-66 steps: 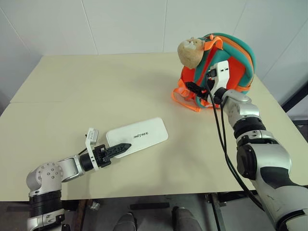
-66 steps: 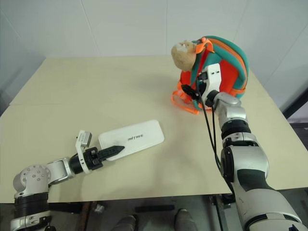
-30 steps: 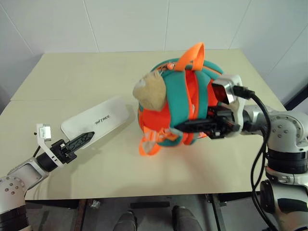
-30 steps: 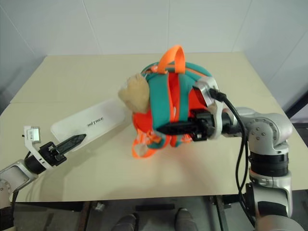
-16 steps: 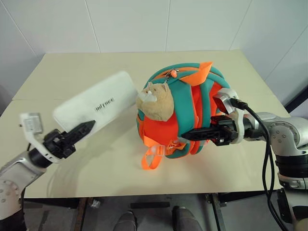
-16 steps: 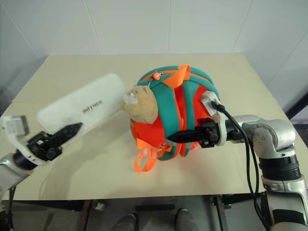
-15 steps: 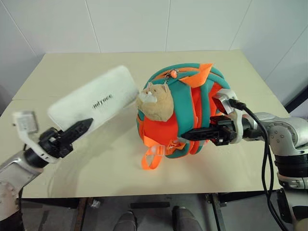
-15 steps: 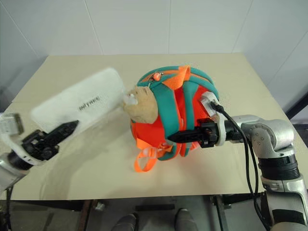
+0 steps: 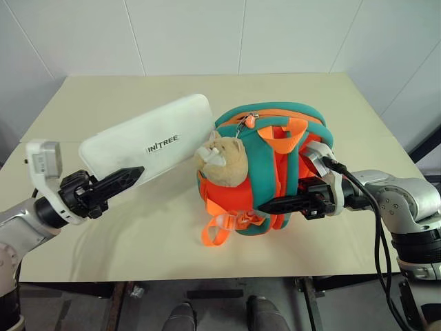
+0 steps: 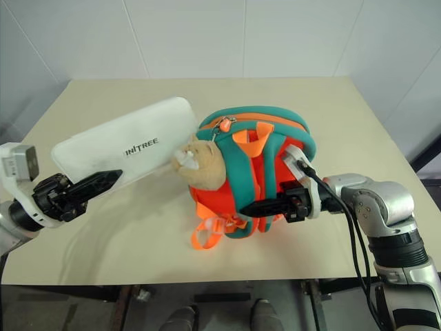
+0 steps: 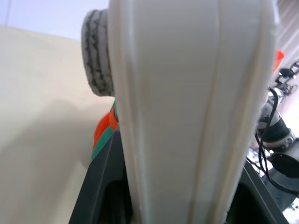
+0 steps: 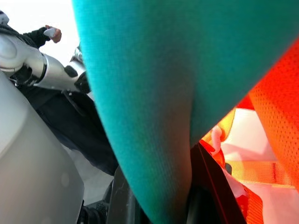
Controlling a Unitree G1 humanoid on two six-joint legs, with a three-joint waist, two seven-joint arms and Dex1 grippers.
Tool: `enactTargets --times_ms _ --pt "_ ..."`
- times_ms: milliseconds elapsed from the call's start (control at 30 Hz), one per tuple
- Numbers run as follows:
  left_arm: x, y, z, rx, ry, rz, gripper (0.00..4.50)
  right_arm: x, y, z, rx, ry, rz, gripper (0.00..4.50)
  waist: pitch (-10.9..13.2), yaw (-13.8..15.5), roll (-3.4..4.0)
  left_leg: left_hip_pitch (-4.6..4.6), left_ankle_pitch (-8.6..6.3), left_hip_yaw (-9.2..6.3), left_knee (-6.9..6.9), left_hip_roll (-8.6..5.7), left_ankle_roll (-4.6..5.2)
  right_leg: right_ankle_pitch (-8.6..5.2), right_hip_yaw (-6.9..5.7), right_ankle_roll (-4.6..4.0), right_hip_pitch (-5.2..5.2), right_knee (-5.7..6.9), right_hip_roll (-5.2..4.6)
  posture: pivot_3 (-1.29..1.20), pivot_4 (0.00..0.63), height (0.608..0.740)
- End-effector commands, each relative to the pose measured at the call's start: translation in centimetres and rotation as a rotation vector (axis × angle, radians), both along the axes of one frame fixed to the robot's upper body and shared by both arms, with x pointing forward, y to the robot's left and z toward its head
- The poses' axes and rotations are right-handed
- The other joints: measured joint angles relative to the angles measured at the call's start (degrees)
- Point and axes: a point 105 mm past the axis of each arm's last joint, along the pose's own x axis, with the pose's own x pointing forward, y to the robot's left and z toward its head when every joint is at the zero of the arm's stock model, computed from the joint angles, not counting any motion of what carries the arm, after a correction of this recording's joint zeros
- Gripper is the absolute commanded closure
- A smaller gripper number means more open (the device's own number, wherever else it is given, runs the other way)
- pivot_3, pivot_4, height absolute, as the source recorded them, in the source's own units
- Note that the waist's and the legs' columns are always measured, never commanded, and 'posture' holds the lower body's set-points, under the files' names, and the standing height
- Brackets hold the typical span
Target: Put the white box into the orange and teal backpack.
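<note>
A: Beige table [image 9: 138, 255] is carrying everything, with the orange and teal backpack [image 9: 265, 172] sitting right of its middle. How much open room is showing around the backpack?

B: Bare tabletop is stretching away behind the backpack to the far edge at the wall, and a wide bare stretch is lying on its left side. In front of the backpack a narrower strip is running to the near edge.

A: Where is the white box [image 9: 148, 141] sitting?

B: It is hanging in the air just left of the backpack, tilted, its far short end nearly meeting the tan plush head [image 9: 222, 160]. The left gripper [image 9: 118, 181] is clamping its near end, one finger [image 11: 105, 186] on each side of the case.

A: And the right gripper [image 9: 272, 205]?

B: It is reaching level into the backpack's right front side, jaws pinched almost fully together on a teal strap [image 12: 154, 107]. An orange webbing loop [image 9: 219, 227] is trailing from the backpack's lower front onto the near strip.
</note>
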Motion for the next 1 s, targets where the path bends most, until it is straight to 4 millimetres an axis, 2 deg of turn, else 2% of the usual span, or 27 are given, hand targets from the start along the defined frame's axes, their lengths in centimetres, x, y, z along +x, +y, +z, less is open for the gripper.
enactTargets --times_ms 33,200,300,367,467,533,700,800,900,1000 --pt "-0.1 -0.8 -0.1 0.126 -0.003 -0.113 3.06 -0.3 -0.2 0.8 0.008 -0.040 0.009 4.45 0.0 0.0 0.00 0.00 0.00 0.00 -0.01 0.00 0.00 0.00 0.00 0.00 0.00 -0.01 0.00 0.00 0.150 0.740" --pt "3.0 -0.7 0.5 0.331 -0.132 -0.117 3.06 -0.3 0.2 0.8 0.015 -0.046 0.006 4.45 0.0 0.4 0.00 0.00 0.01 0.00 0.00 -0.01 0.00 -0.06 -0.01 -0.12 0.04 -0.06 0.00 0.00 0.150 0.740" --pt "4.7 -1.8 0.6 0.469 -0.209 -0.170 3.06 -0.3 0.4 0.9 0.021 -0.050 0.006 4.45 0.0 0.6 0.00 0.00 0.02 -0.01 0.00 -0.02 0.01 0.04 -0.02 0.06 0.06 -0.05 0.00 0.00 0.150 0.740" --pt "5.7 -3.5 0.6 0.550 -0.268 -0.242 3.06 -0.3 0.6 0.9 0.025 -0.054 0.003 4.45 0.0 0.8 0.00 0.00 0.02 0.00 -0.02 -0.01 0.01 0.06 -0.02 0.09 0.06 -0.09 0.00 0.00 0.150 0.740" --pt "6.8 -6.8 1.3 0.551 -0.318 -0.347 3.06 -0.3 0.8 0.9 0.032 -0.058 -0.001 4.45 0.0 1.6 0.00 -0.01 0.02 -0.02 -0.01 -0.03 0.01 0.08 -0.03 0.13 0.09 -0.08 0.01 0.00 0.150 0.740" --pt "7.2 -9.6 1.6 0.558 -0.354 -0.447 3.06 -0.3 0.9 0.9 0.035 -0.061 -0.003 4.45 0.0 1.7 -0.01 -0.04 0.02 -0.03 0.02 -0.05 0.02 0.09 -0.04 0.17 0.12 -0.09 0.00 0.00 0.150 0.740" --pt "8.3 -15.4 2.0 0.558 -0.395 -0.573 3.06 -0.3 1.1 1.0 0.043 -0.071 -0.009 4.45 0.0 1.0 -0.01 -0.09 0.02 -0.02 0.05 -0.04 0.03 0.09 -0.04 0.25 0.12 -0.03 0.00 0.00 0.150 0.740" --pt "9.4 -18.5 1.7 0.556 -0.392 -0.577 3.06 -0.3 1.4 0.9 0.050 -0.078 -0.007 4.45 0.0 0.6 -0.01 -0.10 0.03 -0.01 0.03 -0.05 0.03 0.03 -0.04 0.32 0.11 -0.03 -0.02 0.00 0.150 0.740" --pt "9.9 -20.4 1.1 0.574 -0.408 -0.573 3.06 -0.3 1.8 1.0 0.061 -0.089 -0.009 4.45 0.0 0.4 -0.02 -0.11 0.03 -0.01 0.03 -0.05 0.03 0.02 -0.04 0.34 0.11 -0.04 -0.02 0.00 0.150 0.740" --pt "10.0 -20.2 1.5 0.542 -0.410 -0.559 3.06 -0.2 1.8 1.1 0.071 -0.093 -0.019 4.45 0.0 0.1 -0.02 -0.10 0.03 -0.01 0.04 -0.05 0.03 0.02 -0.04 0.34 0.11 -0.03 -0.02 0.00 0.150 0.740"
